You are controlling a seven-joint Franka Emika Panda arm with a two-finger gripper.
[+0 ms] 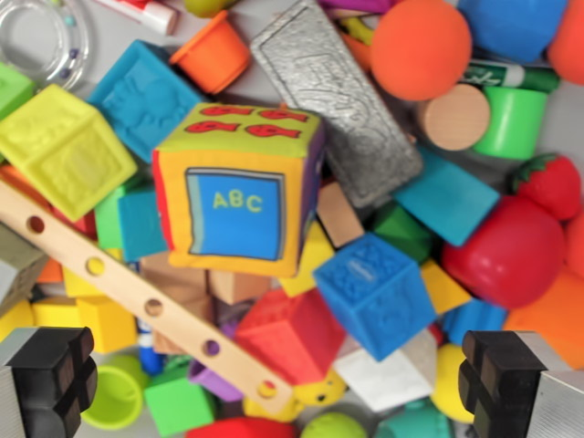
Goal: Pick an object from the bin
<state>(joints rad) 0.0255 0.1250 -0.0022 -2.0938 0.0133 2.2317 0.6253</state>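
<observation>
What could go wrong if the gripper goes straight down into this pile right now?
1. The open gripper hangs over packed toys; a finger may land on the wooden strip and jam.
2. The red block sits tilted among neighbours, so closing could catch two pieces or let it slip.

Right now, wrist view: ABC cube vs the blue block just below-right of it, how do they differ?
The ABC cube looks like soft fabric in several colours, with a printed blue panel reading ABC; the blue block is one solid blue with an embossed face. The ABC cube appears clearly larger than the blue block. The ABC cube sits nearly square to the camera on top of the pile; the blue block is turned corner-on. Both are cube-shaped toys, neither between the gripper fingers.
</observation>
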